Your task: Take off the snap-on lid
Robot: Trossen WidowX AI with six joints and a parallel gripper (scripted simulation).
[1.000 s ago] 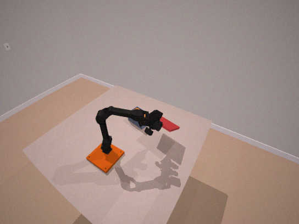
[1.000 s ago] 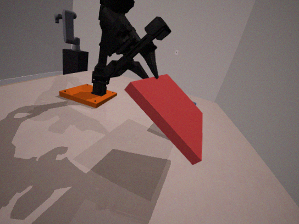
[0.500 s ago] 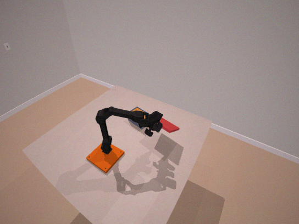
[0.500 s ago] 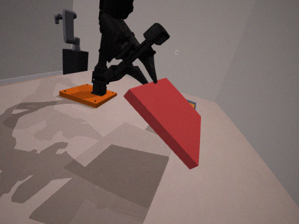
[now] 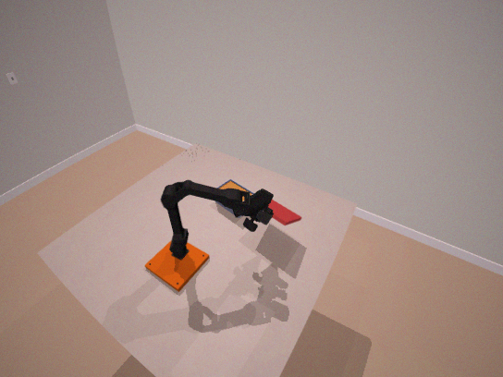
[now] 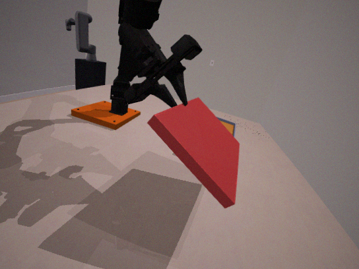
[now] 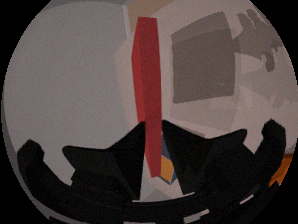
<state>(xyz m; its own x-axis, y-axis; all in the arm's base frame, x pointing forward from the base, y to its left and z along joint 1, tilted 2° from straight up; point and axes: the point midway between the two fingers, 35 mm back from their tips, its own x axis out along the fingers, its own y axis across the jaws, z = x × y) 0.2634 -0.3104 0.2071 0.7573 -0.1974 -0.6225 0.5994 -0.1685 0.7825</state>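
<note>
The red lid (image 5: 285, 213) (image 6: 201, 142) (image 7: 151, 75) is held in the air, steeply tilted, its shadow on the table apart from it. My gripper (image 6: 182, 105) (image 7: 153, 124) is shut on one edge of the lid; in the top view its fingertips are hidden behind the arm. The storage box (image 5: 229, 185) (image 6: 228, 126) (image 7: 167, 169) is blue-rimmed with an orange inside and stands open on the table, away from the lid. The arm hides part of it in the top view, and the lid hides most of it in the exterior view.
The arm's orange base plate (image 5: 194, 264) (image 6: 99, 116) sits on the pale table (image 5: 139, 208) (image 6: 280, 198). A patch of small dark specks lies near the table's far edge, beyond the box. A grey arm on a dark pedestal (image 6: 90, 74) stands in the background of the exterior view.
</note>
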